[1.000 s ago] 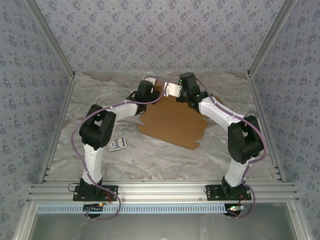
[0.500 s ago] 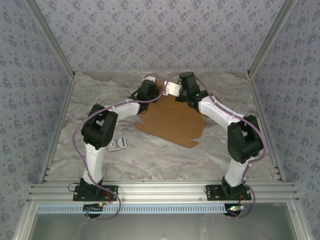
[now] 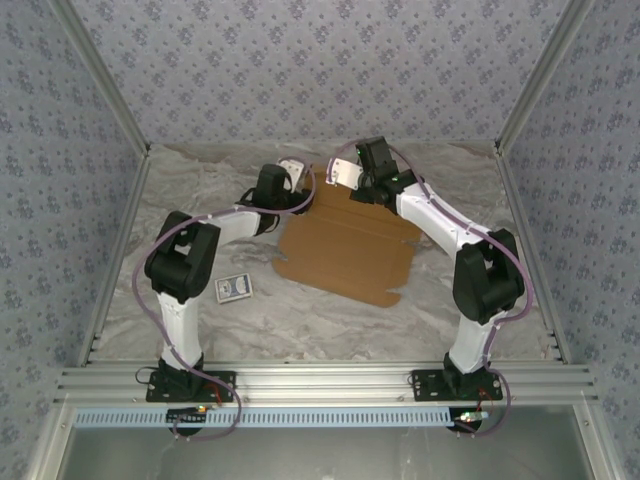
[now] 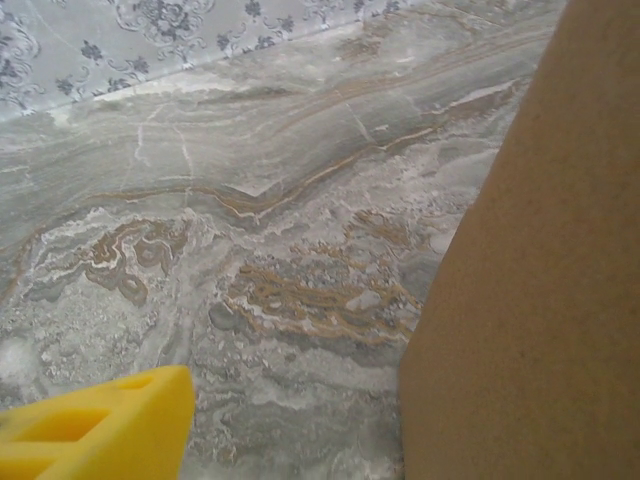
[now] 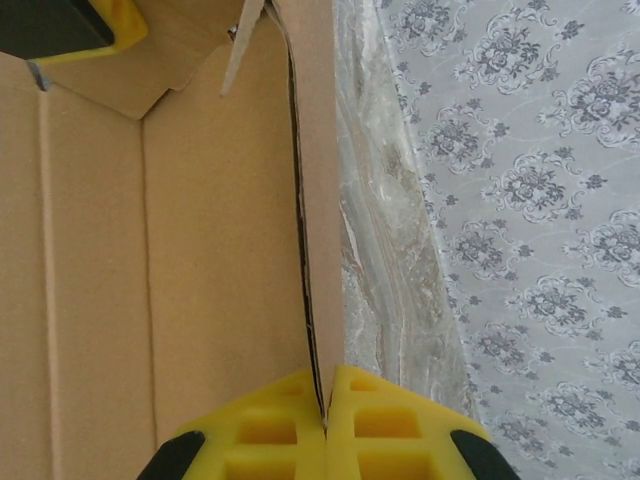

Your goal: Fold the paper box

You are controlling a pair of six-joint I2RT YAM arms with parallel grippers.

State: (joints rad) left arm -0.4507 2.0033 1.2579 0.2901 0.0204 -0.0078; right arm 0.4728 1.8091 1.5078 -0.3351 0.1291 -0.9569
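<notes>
The paper box (image 3: 345,240) is a brown cardboard sheet lying mid-table, its far edge raised. My right gripper (image 3: 340,185) is at that far edge. In the right wrist view its yellow fingers (image 5: 326,400) are shut on the thin upright cardboard wall (image 5: 315,150), with the box's inner panel (image 5: 200,250) to the left. My left gripper (image 3: 300,178) is at the box's far left corner. In the left wrist view one yellow finger (image 4: 100,425) shows at the lower left, set wide from the cardboard (image 4: 540,280). That cardboard hides the other finger.
A small blue-and-white card packet (image 3: 234,288) lies on the marbled table (image 3: 200,200) beside the left arm. Patterned walls (image 3: 320,70) close in the back and both sides. An aluminium rail (image 3: 320,380) runs along the near edge.
The left arm has swung left, away from the box's corner, and its jaws have widened. The cardboard has shifted a little and lies flatter. The right gripper still grips the far edge.
</notes>
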